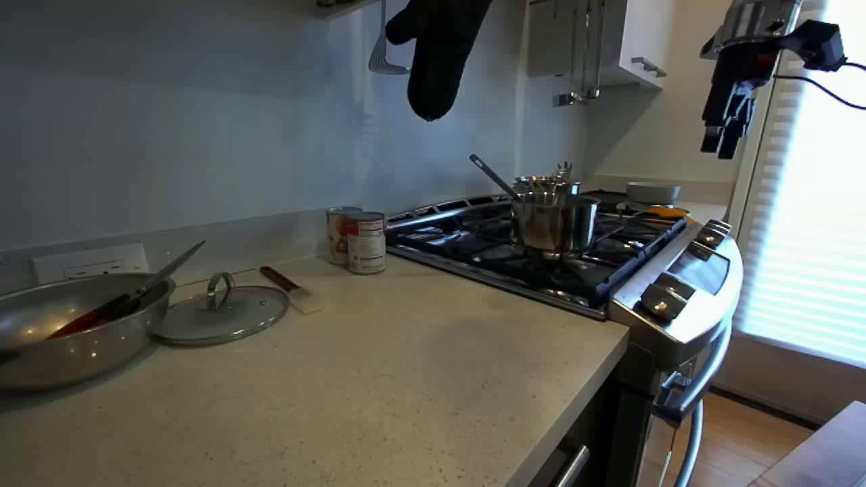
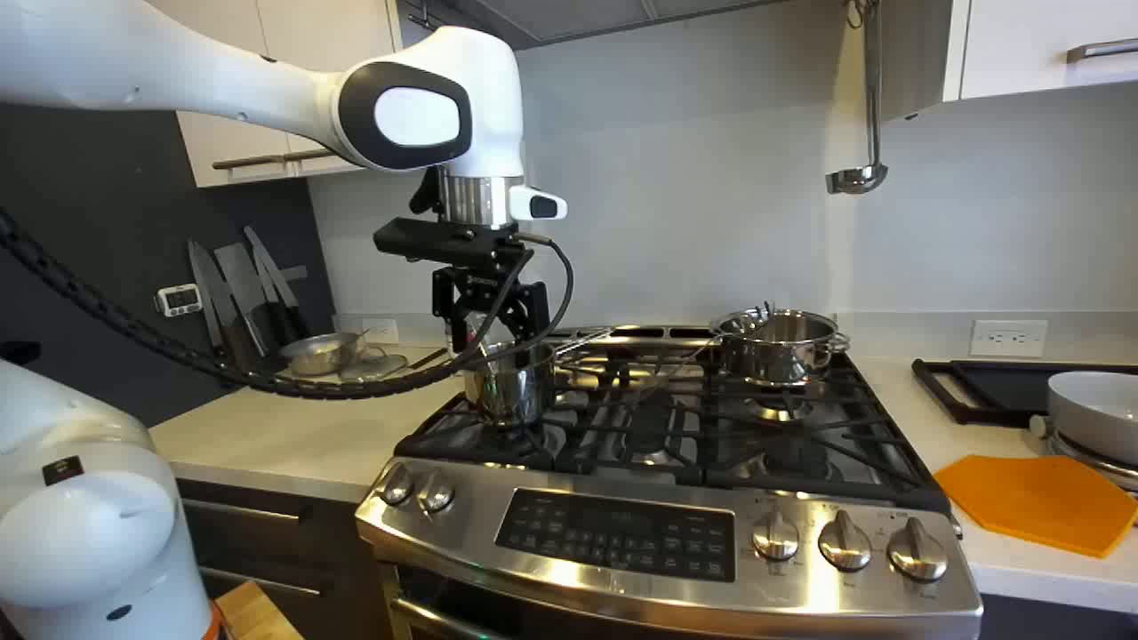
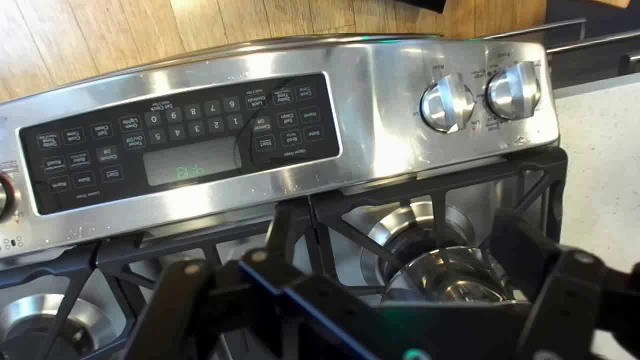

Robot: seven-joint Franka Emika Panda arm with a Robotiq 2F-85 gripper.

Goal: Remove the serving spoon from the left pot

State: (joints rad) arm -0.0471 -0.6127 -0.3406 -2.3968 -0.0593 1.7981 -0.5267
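Your wide, shallow grey metal pan (image 1: 74,362) holds a red-and-black utensil (image 1: 78,324); above your two-handled steel pot (image 2: 775,363) shows a pronged utensil (image 1: 563,172). Apart from the small straight-sided stainless-steel pot (image 1: 558,230) hangs your spread black claw (image 2: 498,338). The thin dark-grey serving spoon (image 1: 494,178) slants from that pot's rim, lower end hidden.

Glossy steel pot (image 1: 555,226), smooth glass lid (image 1: 233,318) (metal-handled), matt claw (image 2: 498,338), cloth-looking mitt (image 1: 436,64)
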